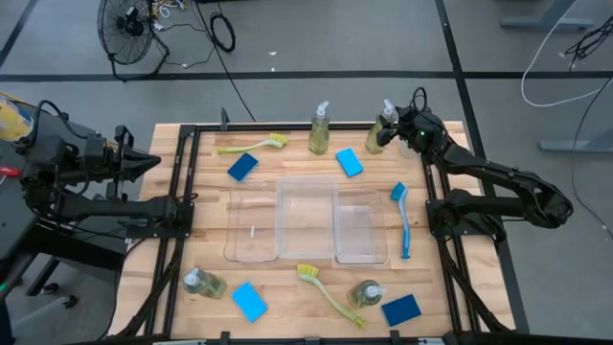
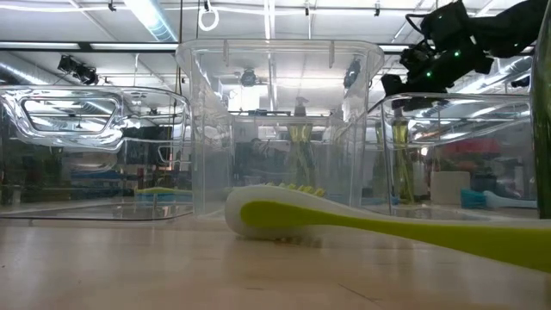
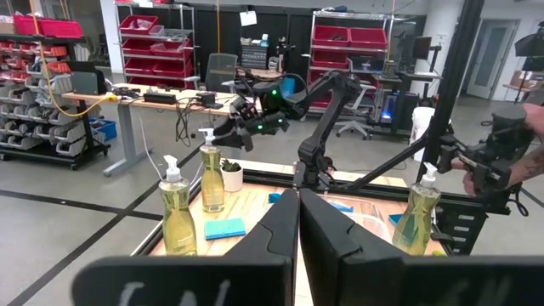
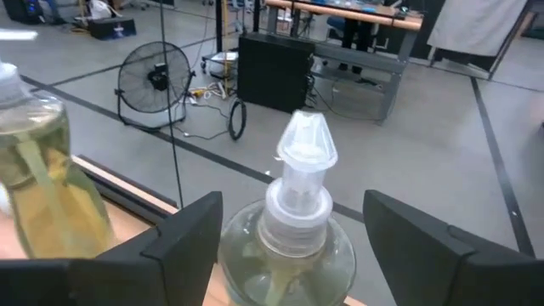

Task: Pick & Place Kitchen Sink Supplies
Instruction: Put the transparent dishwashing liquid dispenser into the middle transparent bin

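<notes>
Soap bottle [image 4: 289,238] sat between right gripper [image 4: 293,234] fingers, spread apart, 1 o'clock | risk: off-centre closing could topple it

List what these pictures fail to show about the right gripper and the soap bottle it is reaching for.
- Contact: in the right wrist view the right gripper has open fingers either side of the soap bottle, but the picture's bottom edge cuts off the lower bottle body.
- High view: the gripper covers part of that bottle, and the fingers are too small to separate.
- Low view: the clear trays block the bottle's base.
</notes>
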